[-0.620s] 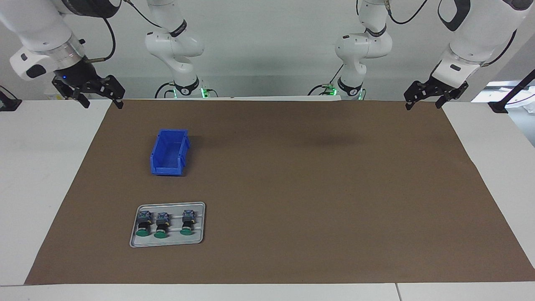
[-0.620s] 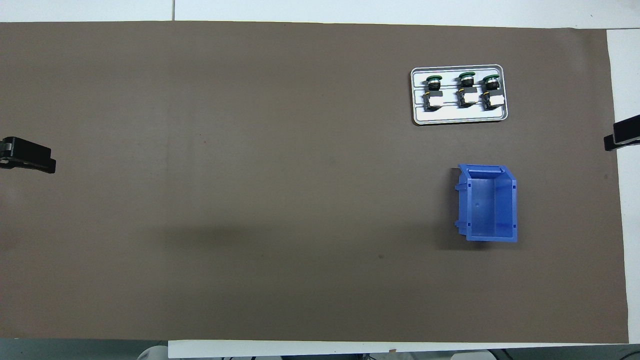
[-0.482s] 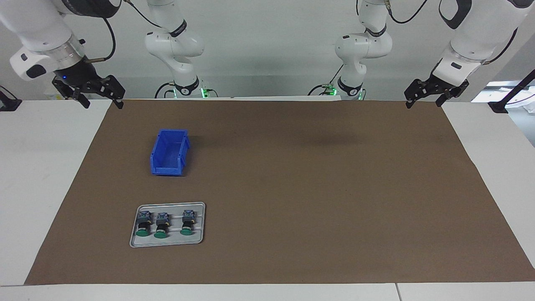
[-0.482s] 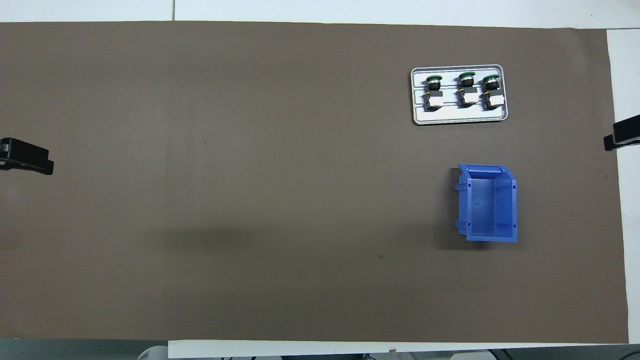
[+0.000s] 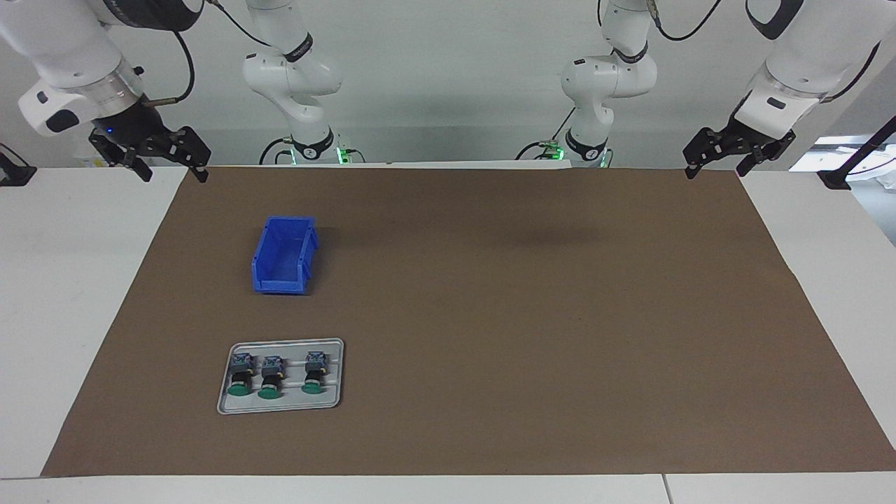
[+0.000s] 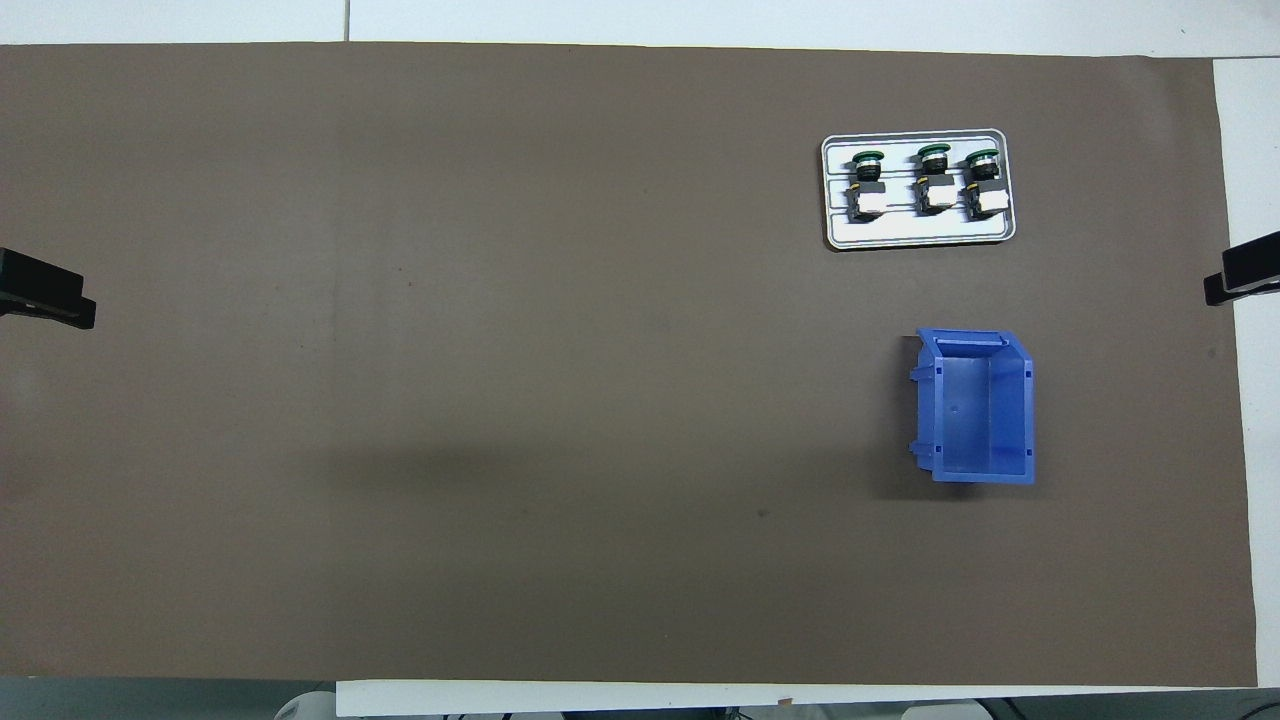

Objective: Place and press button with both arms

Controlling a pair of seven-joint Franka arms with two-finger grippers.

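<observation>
Both tools hang spread over brown mat corners.

**A robotics lab bench**

Two white jointed arms are standing at twelve o'clock on a white table, green lights glowing at their bases. A plain brown mat is covering the work surface before a bare white wall. A blue parts bin and a grey tray are sitting toward nine o'clock.

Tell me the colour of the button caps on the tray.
Green, on all three buttons; clearest in the facing view.
</observation>
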